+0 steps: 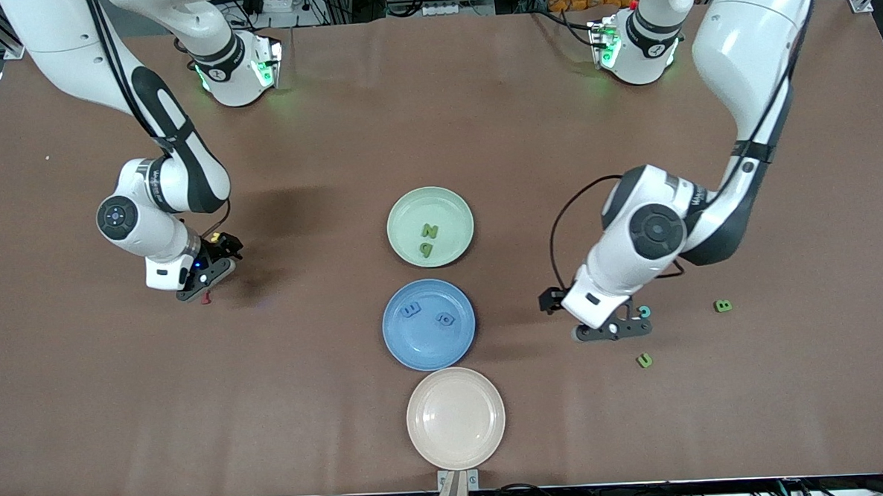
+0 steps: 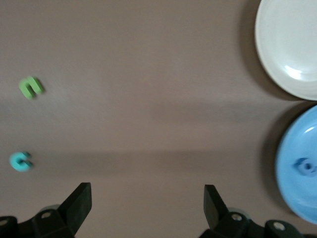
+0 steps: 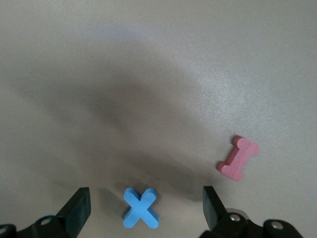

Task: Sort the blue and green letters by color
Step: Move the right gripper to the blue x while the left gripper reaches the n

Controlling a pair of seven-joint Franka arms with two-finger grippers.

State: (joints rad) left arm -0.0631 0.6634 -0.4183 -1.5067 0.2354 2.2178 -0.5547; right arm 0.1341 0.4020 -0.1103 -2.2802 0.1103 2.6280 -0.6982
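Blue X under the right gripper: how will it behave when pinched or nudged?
The blue X looks chunky and stiff, so it probably won't flex between the open right gripper fingers. It lies flat on the table, so it should slide, not roll. Its angled arms may twist it as the fingers close.

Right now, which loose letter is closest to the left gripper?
The teal C, right beside the open left gripper. The green U and green B lie farther off.

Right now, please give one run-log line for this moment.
left gripper: open, over table near teal C | right gripper: open, over blue X | green plate: two green letters
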